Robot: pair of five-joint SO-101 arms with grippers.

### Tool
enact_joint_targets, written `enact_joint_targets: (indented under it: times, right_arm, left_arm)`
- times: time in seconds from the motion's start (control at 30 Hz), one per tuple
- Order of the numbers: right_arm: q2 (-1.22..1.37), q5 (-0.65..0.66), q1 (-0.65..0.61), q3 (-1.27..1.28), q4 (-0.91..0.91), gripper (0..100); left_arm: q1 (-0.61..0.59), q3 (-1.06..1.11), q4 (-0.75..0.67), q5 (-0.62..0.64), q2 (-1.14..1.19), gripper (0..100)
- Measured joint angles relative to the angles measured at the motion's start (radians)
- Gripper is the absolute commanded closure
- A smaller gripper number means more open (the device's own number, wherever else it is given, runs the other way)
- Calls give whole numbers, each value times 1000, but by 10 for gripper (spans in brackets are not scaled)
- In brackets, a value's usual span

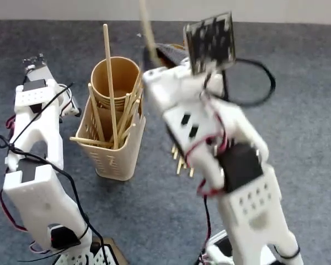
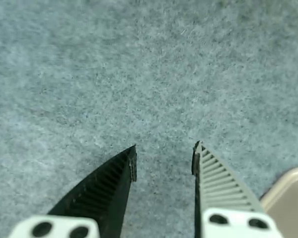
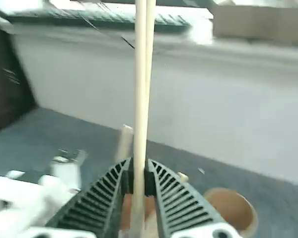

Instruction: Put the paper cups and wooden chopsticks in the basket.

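Observation:
A beige slotted basket (image 1: 113, 149) stands on the grey carpet, holding stacked paper cups (image 1: 116, 74) and several wooden chopsticks (image 1: 109, 83) that lean at different angles. My right gripper (image 3: 139, 168) is shut on two upright chopsticks (image 3: 141, 89) pressed side by side. In the high view they stick up (image 1: 148, 33) just right of the basket, level with the cups. A paper cup (image 3: 233, 210) sits below the right gripper. My left gripper (image 2: 164, 156) hangs open over bare carpet, with a basket corner (image 2: 290, 193) just beside it. More chopsticks (image 1: 182, 163) lie on the carpet under the right arm.
The left arm (image 1: 36, 121) stands left of the basket, with black cables trailing around it. The right arm (image 1: 231, 165) takes up the right foreground, with a black cable loop (image 1: 259, 83) behind it. A pale wall (image 3: 213, 109) rises beyond the carpet.

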Motion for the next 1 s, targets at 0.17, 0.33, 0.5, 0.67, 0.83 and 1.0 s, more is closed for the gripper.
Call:
enact_joint_targets:
  times: [0.17, 0.33, 0.5, 0.67, 0.83, 1.0]
  right_arm:
    - [-117, 0, -68, 221, -190, 993]
    - [-261, 0, -109, 609, -491, 993]
    - [-250, 57, -196, 783, -681, 993]
    - [-178, 64, -255, 781, -773, 993]
    - [-89, 68, -258, 781, -815, 993]
    - [-31, 68, -244, 781, -816, 993]
  left_arm:
    - [3, 2, 0, 0, 0, 790]
    - [3, 38, -46, 0, 0, 792]
    - [3, 41, -64, 0, 0, 792]
    - [3, 41, -71, 0, 0, 791]
    - [3, 41, -71, 0, 0, 791]
    - [3, 41, -71, 0, 0, 790]
